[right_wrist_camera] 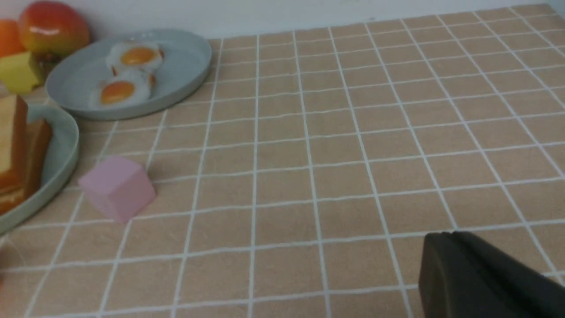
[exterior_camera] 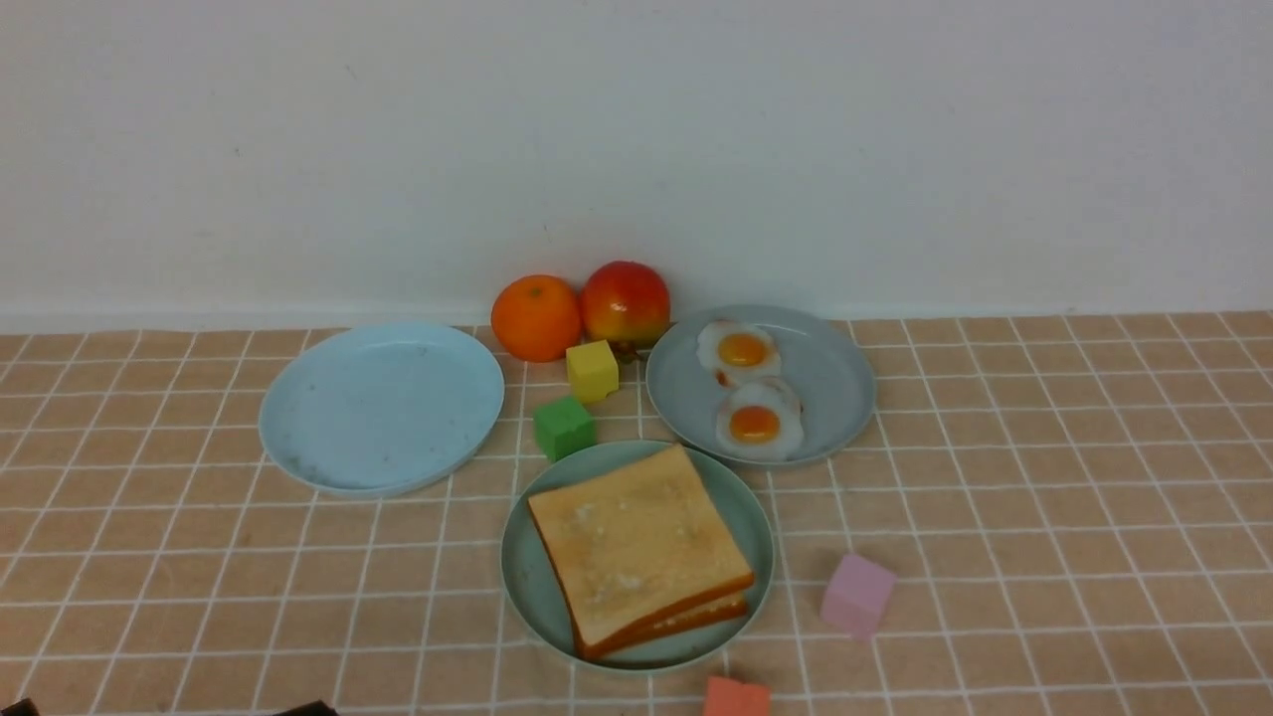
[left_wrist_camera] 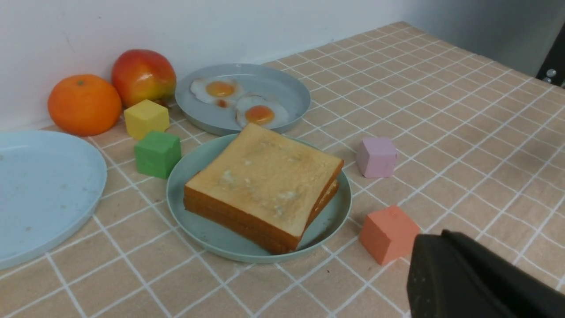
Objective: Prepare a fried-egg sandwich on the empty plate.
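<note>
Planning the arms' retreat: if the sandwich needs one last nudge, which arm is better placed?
Probably left: its wrist view holds the whole toast sandwich on the mint-green plate; the right wrist view catches only its edge.

My left gripper (left_wrist_camera: 481, 278) shows only as one dark block cut by the frame corner; jaw state unreadable. Right gripper (right_wrist_camera: 490, 278): same. Front view: orange block (exterior_camera: 737, 696) cropped at the bottom edge. Right wrist view: sandwich (right_wrist_camera: 17, 150) and mint plate (right_wrist_camera: 53, 163) cropped.
</note>
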